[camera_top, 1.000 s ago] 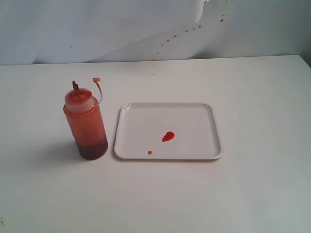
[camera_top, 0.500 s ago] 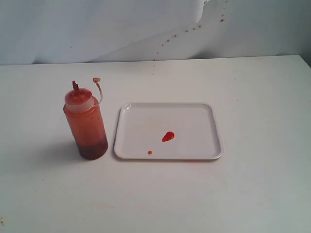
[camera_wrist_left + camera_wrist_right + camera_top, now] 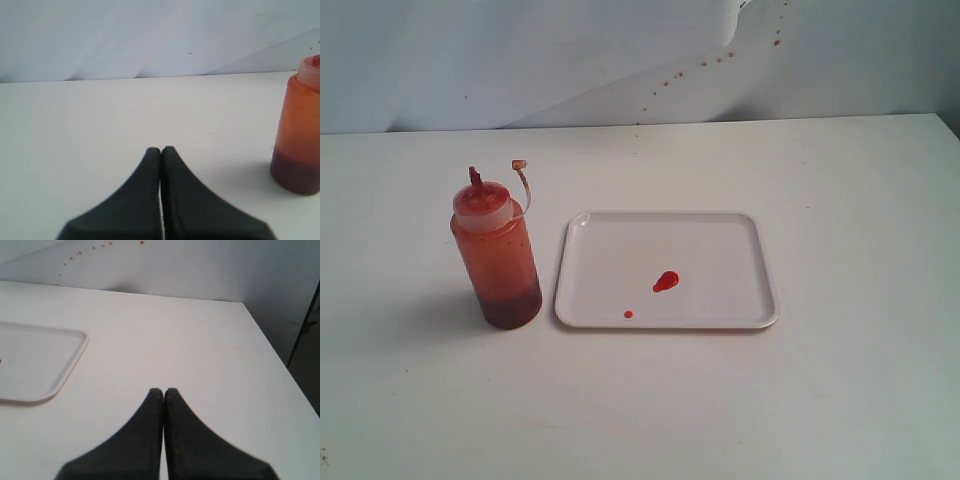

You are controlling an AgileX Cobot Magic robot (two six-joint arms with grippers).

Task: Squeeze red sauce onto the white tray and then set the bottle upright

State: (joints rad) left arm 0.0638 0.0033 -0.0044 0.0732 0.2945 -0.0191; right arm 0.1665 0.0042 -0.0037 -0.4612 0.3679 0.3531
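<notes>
**Exterior view.** A translucent, orange-red cylindrical plastic squeeze bottle (image 3: 497,255) stands upright on the white counter (image 3: 770,400). It is just left of a flat white rectangular plastic tray (image 3: 720,235) with rounded corners and a low rim, near it but not touching. A dark red layer fills the bottom of the bottle, and the wall above it is tinted orange. The pointed red nozzle (image 3: 475,176) is uncovered, and its small cap (image 3: 520,164) hangs beside it on a thin tether. The tray holds glossy red sauce (image 3: 666,281): one small blob near the middle and a tinier dot (image 3: 628,314) close to the front rim.

**Limits of view.** You see the arms only through the wrist cameras. The left wrist view cuts the bottle (image 3: 298,145) at the frame edge, so its nozzle is lost. The right wrist view shows only the right end of the tray (image 3: 40,360). The brownish specks (image 3: 720,55) on the back wall are too small to identify.

**Pose.** Your left fingers (image 3: 156,156) are pressed together tip to tip and hold nothing. They sit well above bare counter, with the bottle ahead and apart from them. Your right fingers (image 3: 157,397) are likewise closed and empty, over bare counter and apart from the tray.
</notes>
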